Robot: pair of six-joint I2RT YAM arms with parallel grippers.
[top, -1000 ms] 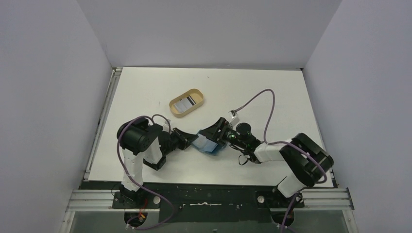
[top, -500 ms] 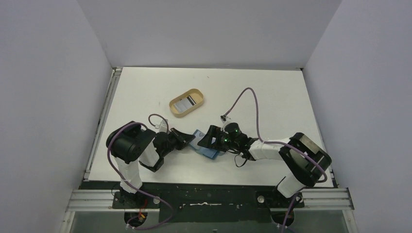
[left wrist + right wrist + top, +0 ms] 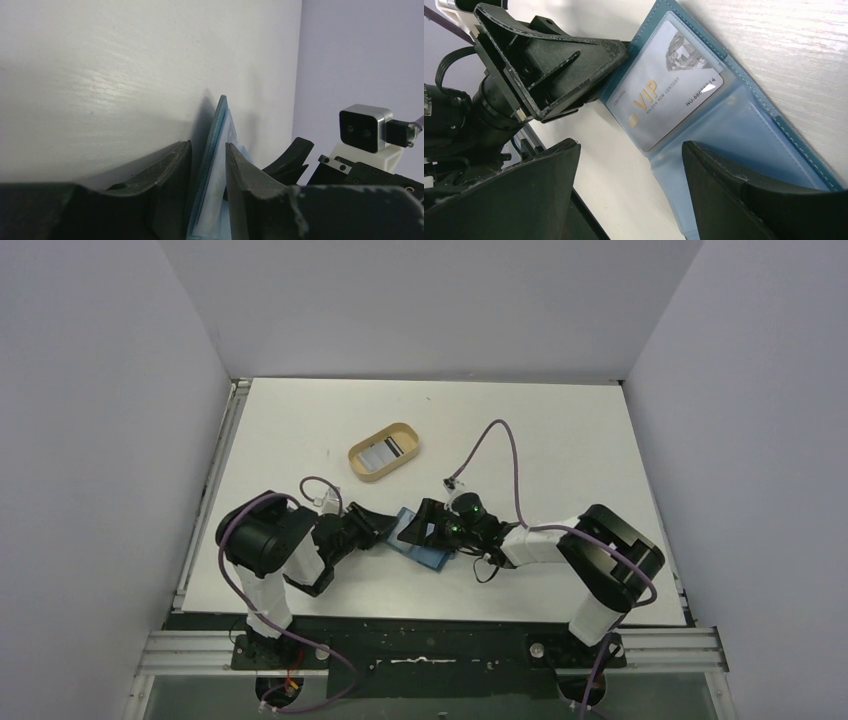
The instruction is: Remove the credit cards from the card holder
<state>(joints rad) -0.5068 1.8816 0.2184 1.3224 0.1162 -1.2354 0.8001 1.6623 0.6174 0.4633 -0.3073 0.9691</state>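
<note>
The teal card holder (image 3: 428, 552) lies open on the table between both arms. My left gripper (image 3: 388, 528) is slightly open around its left edge, and the left wrist view shows the teal and light-blue layers (image 3: 216, 160) between the fingers (image 3: 167, 185). In the right wrist view the open card holder (image 3: 749, 125) shows a whitish-grey VIP credit card (image 3: 664, 90) inside a clear pocket. My right gripper (image 3: 629, 144) is open and empty, its jaws wide apart low over the pocket's edge; it also shows in the top view (image 3: 425, 525). Another striped card (image 3: 383, 450) lies in the tan tray.
The oval tan tray (image 3: 402, 430) stands behind the arms, left of centre. The left gripper's body (image 3: 549, 65) sits close beside the right jaws. The right wrist camera (image 3: 364, 127) shows near the left fingers. A purple cable (image 3: 495, 440) loops above the right arm.
The right gripper has moved left and down over the card holder. The card holder has gone from tilted up to lying flatter on the table, and the left gripper has loosened its grip on it.
</note>
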